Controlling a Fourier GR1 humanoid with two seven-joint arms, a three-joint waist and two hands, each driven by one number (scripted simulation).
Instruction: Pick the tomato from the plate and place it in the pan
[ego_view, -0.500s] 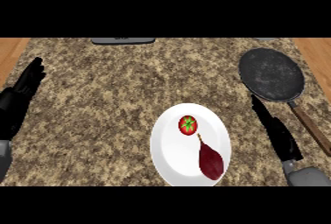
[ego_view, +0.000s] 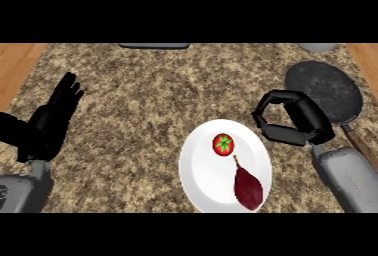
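A small red tomato (ego_view: 223, 144) with a green top lies on the upper part of a white plate (ego_view: 199, 170). Below it on the same plate lies a dark red, drop-shaped vegetable (ego_view: 248, 187). A dark round pan (ego_view: 325, 90) sits at the upper right, its handle (ego_view: 359, 142) running down toward the right edge. My right hand (ego_view: 299, 119) hovers just right of the plate, between plate and pan, fingers curled inward and holding nothing. My left hand (ego_view: 53, 119) rests at the left edge, open, fingers up.
A speckled stone counter (ego_view: 162, 95) carries everything, with wooden floor strips at both sides. A dark flat object (ego_view: 155, 46) lies at the far edge and a grey object (ego_view: 319, 47) at the top right corner.
My right hand has moved left toward the plate and its fingers have curled from straight to bent. The view has shifted, so the plate and pan sit differently in the picture.
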